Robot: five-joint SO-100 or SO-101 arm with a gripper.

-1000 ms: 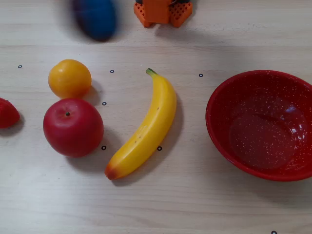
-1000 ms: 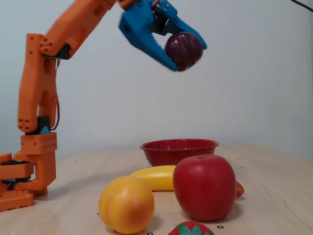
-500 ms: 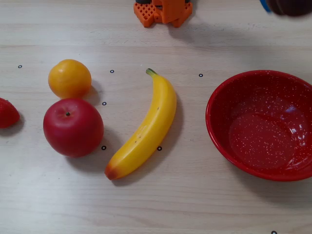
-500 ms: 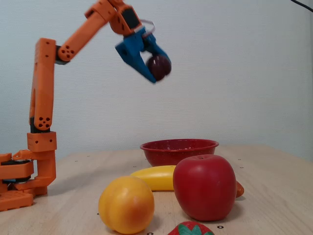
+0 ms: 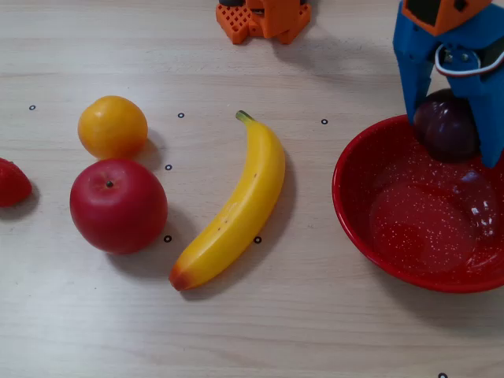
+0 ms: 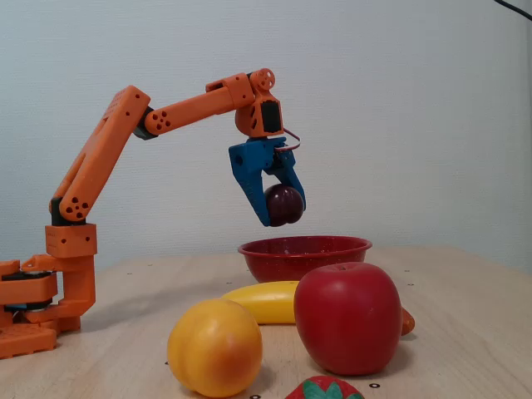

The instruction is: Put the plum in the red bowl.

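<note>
My blue gripper (image 5: 450, 134) is shut on the plum (image 5: 446, 126), a small dark purple glossy fruit. In a fixed view the plum (image 6: 283, 205) hangs in the gripper (image 6: 283, 212) clearly above the rim of the red bowl (image 6: 304, 255). In a fixed view from above, the plum sits over the far rim of the red speckled bowl (image 5: 378, 205), which stands at the right of the table. The bowl holds nothing.
A yellow banana (image 5: 236, 205) lies left of the bowl. A red apple (image 5: 118, 205) and an orange (image 5: 113, 126) sit further left, and a red strawberry-like fruit (image 5: 12, 183) is at the left edge. The orange arm base (image 5: 264, 19) is at the back.
</note>
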